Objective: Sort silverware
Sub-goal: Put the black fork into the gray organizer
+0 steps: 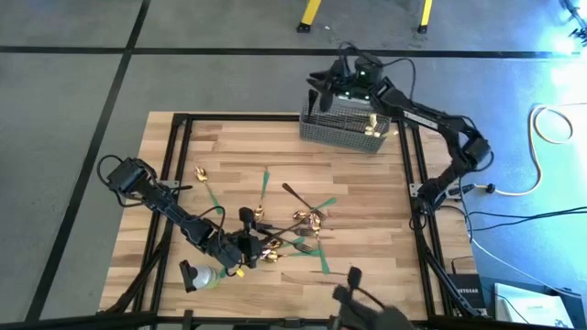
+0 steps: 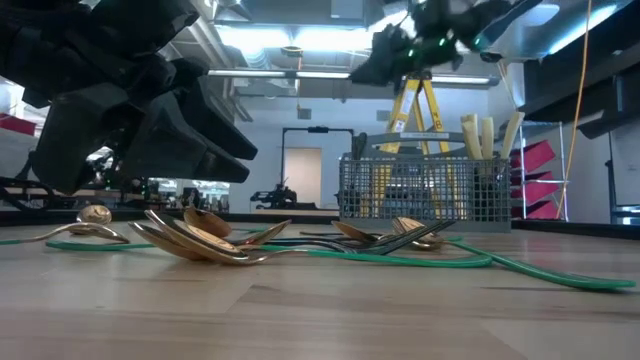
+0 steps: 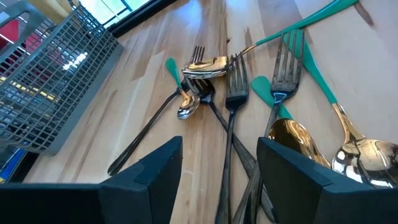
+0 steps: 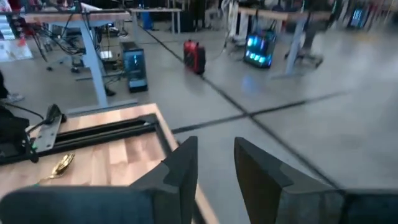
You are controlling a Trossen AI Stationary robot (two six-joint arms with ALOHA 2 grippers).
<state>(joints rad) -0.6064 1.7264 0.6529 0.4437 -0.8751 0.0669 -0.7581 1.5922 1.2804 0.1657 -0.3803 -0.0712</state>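
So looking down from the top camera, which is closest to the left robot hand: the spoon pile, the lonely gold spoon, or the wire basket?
From the left gripper:
1. The spoon pile, right beside it near the table's front edge.
2. The lonely gold spoon, off by itself toward the table's left side.
3. The wire basket, at the far right corner, under the right gripper.

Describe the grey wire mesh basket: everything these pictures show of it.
The wire mesh basket is a rectangular caddy of fine grey metal grid, standing upright at the far right edge of the wooden table. Its walls are see-through mesh with a thicker rim. Cream-handled knives stand upright in one end, handles poking above the rim. The right gripper is moving well above it, fingers apart and empty, not touching it. Loose cutlery lies well clear of it, nearer the table's middle.
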